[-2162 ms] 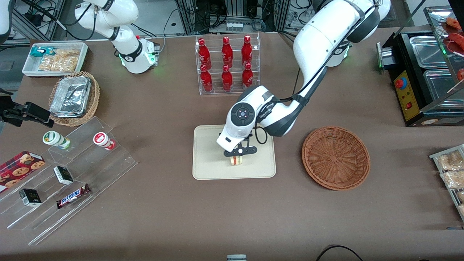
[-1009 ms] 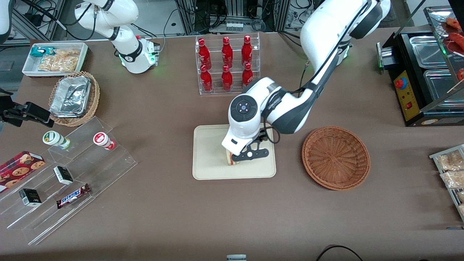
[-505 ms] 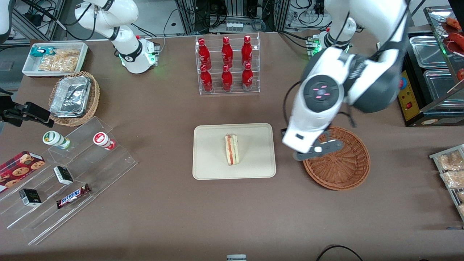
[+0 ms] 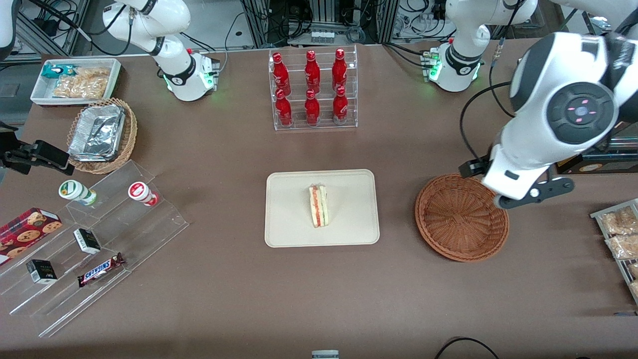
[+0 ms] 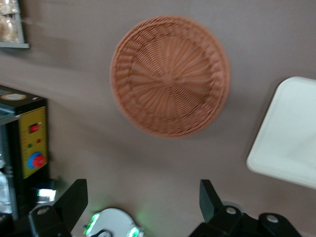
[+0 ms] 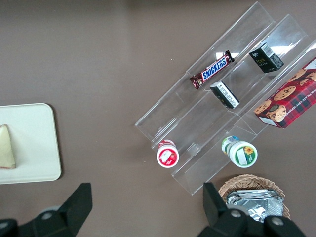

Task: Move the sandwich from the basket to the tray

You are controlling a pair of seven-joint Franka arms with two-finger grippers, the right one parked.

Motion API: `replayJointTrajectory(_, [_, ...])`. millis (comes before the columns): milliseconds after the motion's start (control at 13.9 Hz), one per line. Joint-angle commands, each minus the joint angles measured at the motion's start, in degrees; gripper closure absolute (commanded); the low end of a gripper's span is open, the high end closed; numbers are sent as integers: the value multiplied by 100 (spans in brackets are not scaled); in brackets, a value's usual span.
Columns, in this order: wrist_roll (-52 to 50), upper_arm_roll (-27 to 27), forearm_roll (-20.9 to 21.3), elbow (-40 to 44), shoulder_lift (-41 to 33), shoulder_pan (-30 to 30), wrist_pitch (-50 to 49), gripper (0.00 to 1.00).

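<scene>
Even overhead light, soft shadows

You see the basket (image 5: 170, 75) slightly blurred in the wrist view; the gripper (image 5: 143, 205) sits dark above it, and soft shadows fall on the tablecloth (image 4: 309, 299).

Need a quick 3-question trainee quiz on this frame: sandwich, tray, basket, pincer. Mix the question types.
1. True or false: the triangular white-bread sandwich lies on the flat beige rectangular plastic tray.
2. What does the round reddish-brown woven wicker basket hold? A) the sandwich B) nothing C) a red bottle
3. Fill in: the left arm's pincer hangs above the table, fingers ____, holding nothing.

Key: 1 true; 2 B; 3 open. The pincer is raised near the basket's edge toward the working arm's end of the table, well away from the tray.
</scene>
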Motion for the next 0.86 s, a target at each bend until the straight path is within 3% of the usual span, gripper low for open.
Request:
replayJointTrajectory(0, [387,-57,-130,-244,-397,342,-181,0])
replayJointTrajectory(144, [721,-57,-218,-523,-677,370,-313,0])
replayJointTrajectory(360, [801,-57,-385,-1805,-1608,370,221,0])
replayJointTrajectory(793, [1406,-48,-394,-1756,-1690,614,187,0])
